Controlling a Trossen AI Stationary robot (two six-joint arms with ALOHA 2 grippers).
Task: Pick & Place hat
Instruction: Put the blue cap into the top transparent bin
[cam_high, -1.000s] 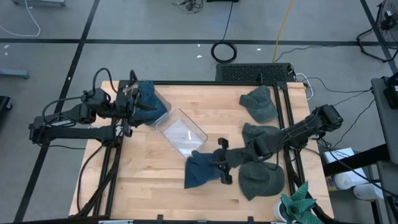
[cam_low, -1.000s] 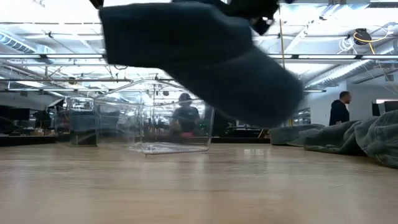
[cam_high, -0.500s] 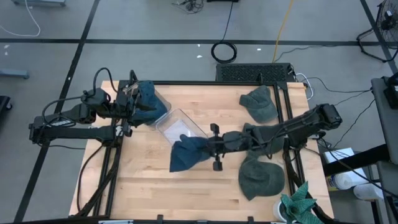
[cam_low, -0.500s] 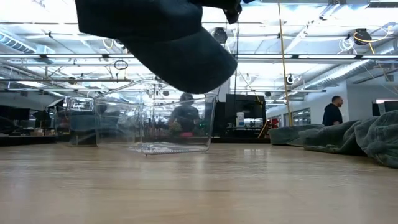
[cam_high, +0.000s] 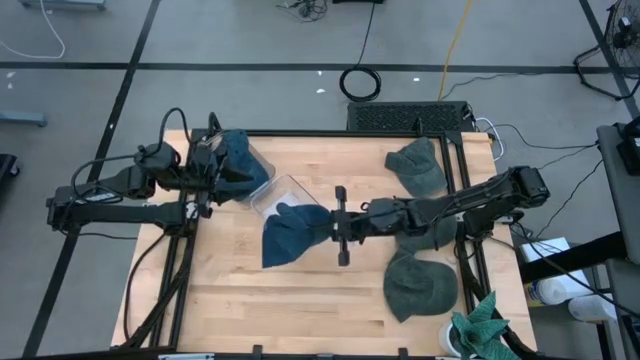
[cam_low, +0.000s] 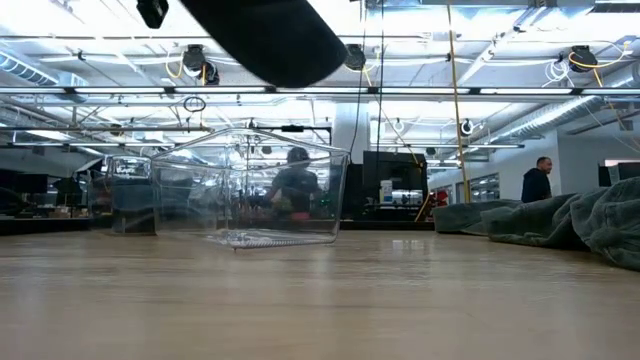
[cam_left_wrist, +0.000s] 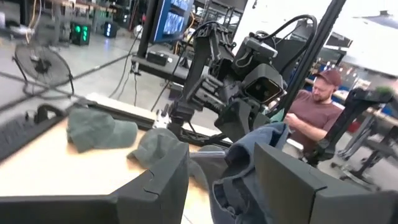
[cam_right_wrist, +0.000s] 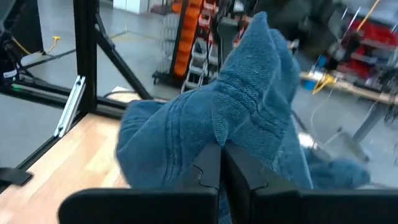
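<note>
I've got the blue hat (cam_high: 290, 233) clamped in the right gripper (cam_high: 333, 226), fingers fully closed on the fabric, hat hanging in the air at mid table, its far edge just over the near corner of the clear bin (cam_high: 283, 190). In the low view the hat (cam_low: 265, 35) hangs above the bin (cam_low: 245, 190), not touching it. The left gripper (cam_high: 213, 172) sits at the far left of the table; its fingers stand part open and empty, high above a second blue hat (cam_high: 238, 160), with that hat resting in a second clear bin left of the first. Three green hats are on the right: one far (cam_high: 417, 165), one mid (cam_high: 420, 212) partly under my right arm, one near (cam_high: 420, 285). Risks as I judge them: the hat droops to the left of the gripper, so if I let go here most of it lands on the table, not in the bin; the loose brim could snag the bin's rim and tip or drag it; the left arm is close to the bin, so pushing further left could bump it. A person sits in the room beyond, seen in the left wrist view. No readable writing or brand anywhere.
</note>
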